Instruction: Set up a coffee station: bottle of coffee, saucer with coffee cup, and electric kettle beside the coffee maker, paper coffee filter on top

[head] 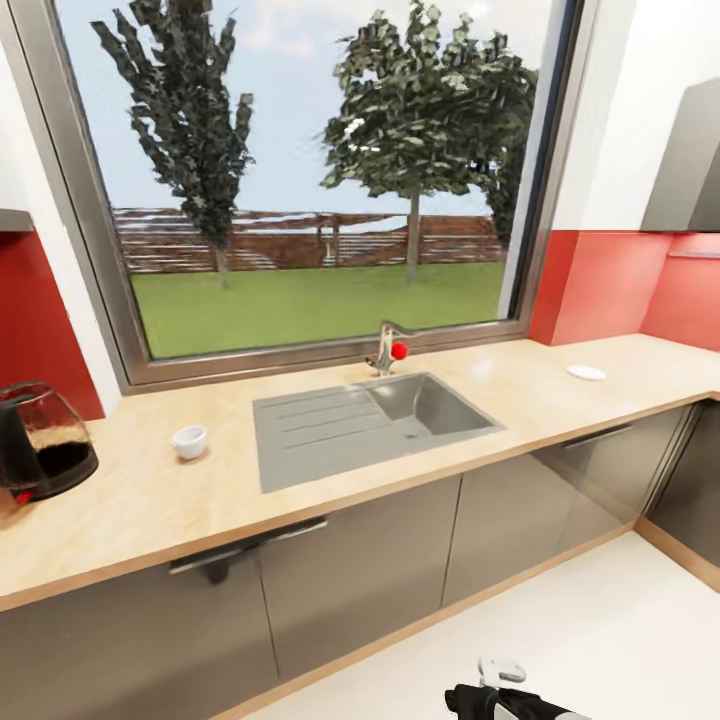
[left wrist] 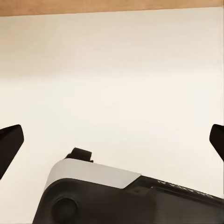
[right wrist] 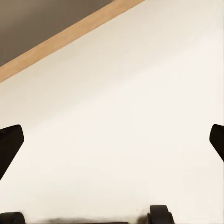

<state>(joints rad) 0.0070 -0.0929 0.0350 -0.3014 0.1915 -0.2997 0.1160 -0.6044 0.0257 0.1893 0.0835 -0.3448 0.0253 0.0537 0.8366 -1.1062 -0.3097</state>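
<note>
- The left gripper is seen in its wrist view with both dark fingertips at opposite edges of the picture: spread wide, nothing held, pale floor beyond.
- The right gripper is seen likewise in its own wrist view: tips far apart, empty, above pale floor with a wooden plinth strip crossing the far part.
- Part of a dark and white arm is noted at the near edge of the head view, low over the floor.
- The coffee cup, small and white, is found on the countertop, left of the sink.
- The saucer is found far right on the same countertop, well apart from the cup.
- The coffee maker, a glass carafe with dark liquid, is found at the far left, partly cut off by the picture's edge.
- A tap with a red knob is noted behind the sink.
- Risk, as judged: saucer and coffee maker lie at opposite ends, so a carry along the counter is required; the thin, flat saucer could slip from a poor pinch, and the cup could be tipped by a careless approach.
- No brand, label or legible writing is found.
</note>
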